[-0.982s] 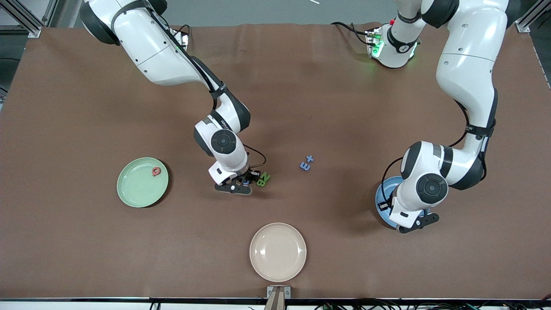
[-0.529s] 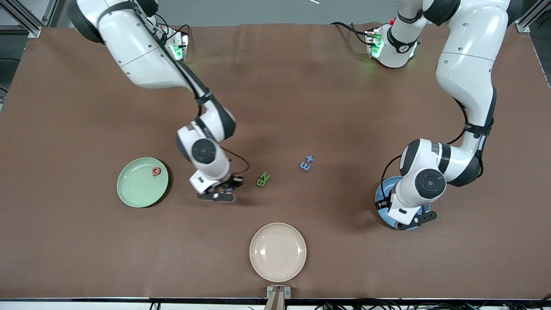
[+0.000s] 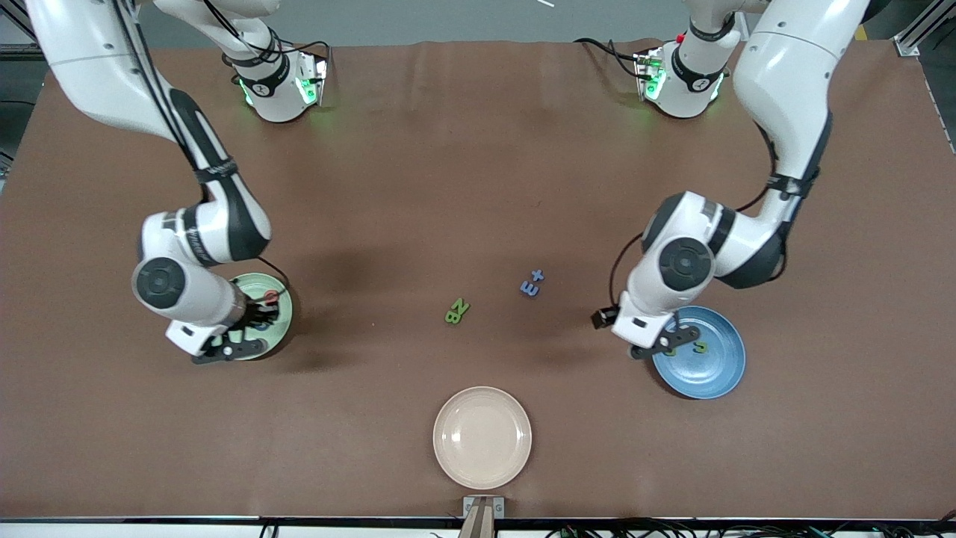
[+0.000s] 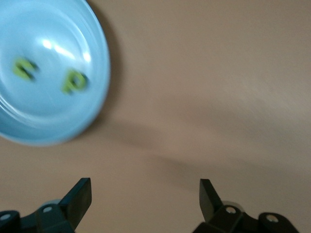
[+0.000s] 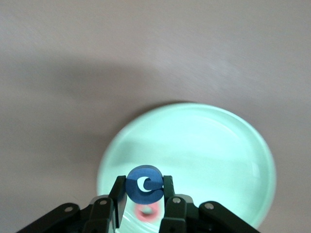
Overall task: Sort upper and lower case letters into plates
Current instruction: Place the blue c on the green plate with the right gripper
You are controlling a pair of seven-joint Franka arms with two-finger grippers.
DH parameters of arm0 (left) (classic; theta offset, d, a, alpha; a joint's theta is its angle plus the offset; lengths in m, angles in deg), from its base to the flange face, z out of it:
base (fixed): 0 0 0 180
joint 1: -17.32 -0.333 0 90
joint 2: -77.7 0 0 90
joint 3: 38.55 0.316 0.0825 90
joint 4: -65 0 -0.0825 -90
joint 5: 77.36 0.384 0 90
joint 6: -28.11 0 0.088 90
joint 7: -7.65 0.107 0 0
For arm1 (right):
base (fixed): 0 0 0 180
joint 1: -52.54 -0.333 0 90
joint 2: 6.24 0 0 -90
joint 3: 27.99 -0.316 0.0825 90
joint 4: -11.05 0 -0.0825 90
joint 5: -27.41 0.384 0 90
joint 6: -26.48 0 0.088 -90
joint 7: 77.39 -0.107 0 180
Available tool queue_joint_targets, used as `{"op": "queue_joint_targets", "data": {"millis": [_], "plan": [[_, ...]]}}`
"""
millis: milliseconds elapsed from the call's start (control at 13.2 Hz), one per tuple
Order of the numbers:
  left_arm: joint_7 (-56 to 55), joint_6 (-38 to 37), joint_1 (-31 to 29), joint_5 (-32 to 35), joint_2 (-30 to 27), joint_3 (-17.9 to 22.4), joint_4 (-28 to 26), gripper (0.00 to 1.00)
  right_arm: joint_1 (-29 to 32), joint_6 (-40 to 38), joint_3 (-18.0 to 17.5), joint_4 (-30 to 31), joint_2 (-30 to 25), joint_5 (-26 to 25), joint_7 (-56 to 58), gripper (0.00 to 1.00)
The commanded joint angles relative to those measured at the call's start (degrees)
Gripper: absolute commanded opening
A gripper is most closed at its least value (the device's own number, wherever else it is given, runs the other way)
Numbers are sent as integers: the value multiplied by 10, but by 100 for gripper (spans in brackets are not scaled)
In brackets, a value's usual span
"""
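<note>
Front view, right tool point(image 3: 250, 334): over the green plate point(image 3: 278, 338), clamped on a small dark blue letter point(image 3: 261, 324); was down by the green letters point(image 3: 456, 311) in mid surface a second ago, now carried across to the plate.
Front view, red letter point(image 3: 270, 297): in the green plate, same spot as before.
Front view, left tool point(image 3: 665, 342): over the rim of the blue plate point(image 3: 709, 370), on the side toward the green letters; fingers apart; was shut and right over the plate before.
Front view, meaning: one letter just dropped in the blue plate, one more about to go in the green plate.
Front view, still to sort: green letters and the blue "E+" pieces point(image 3: 532, 283), both between the two plates; beige dish point(image 3: 482, 437) nearer the camera than the green letters.
Left wrist view: fingers point(image 4: 77, 199) wide apart, nothing between; two green letters point(image 4: 74, 81) in the blue plate point(image 4: 48, 131).
Right wrist view: fingers point(image 5: 167, 191) squeezed on the dark blue letter point(image 5: 144, 184), above the green plate point(image 5: 218, 155); red letter point(image 5: 146, 211) just under.
</note>
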Motion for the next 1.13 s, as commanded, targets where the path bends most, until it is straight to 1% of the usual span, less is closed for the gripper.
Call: {"op": "queue_joint_targets", "data": {"millis": [0, 151, 302, 378, 453, 529, 604, 831, 906, 1057], "plan": [[-93, 19, 36, 11, 7, 0, -14, 97, 52, 62, -14, 104, -44, 0, 62, 0], [-151, 47, 55, 12, 12, 0, -34, 96, 84, 103, -15, 144, -44, 1, 82, 1], [-156, 112, 65, 12, 9, 0, -76, 90, 93, 107, -15, 157, -43, 1, 83, 4], [-157, 133, 71, 12, 10, 0, -86, 88, 93, 107, -15, 157, -43, 1, 82, 12], [-163, 144, 83, 12, 13, 0, -88, 84, 92, 107, -15, 156, -42, 1, 82, 30], [-173, 150, 99, 12, 19, 0, -88, 82, 91, 107, -15, 153, -43, 2, 80, 83], [-184, 150, 109, 12, 21, 0, -88, 78, 89, 105, -17, 150, -43, 9, 80, 100], [-186, 152, 120, 13, 20, 0, -103, 72, 73, 88, -32, 115, -43, 24, 64, 100], [-187, 162, 126, 13, 21, 0, -114, 70, 57, 69, -35, 96, -43, 38, 27, 100], [-187, 187, 129, 13, 22, 0, -129, 69, -1, 45, -35, 61, -40, 46, -80, 100]]}}
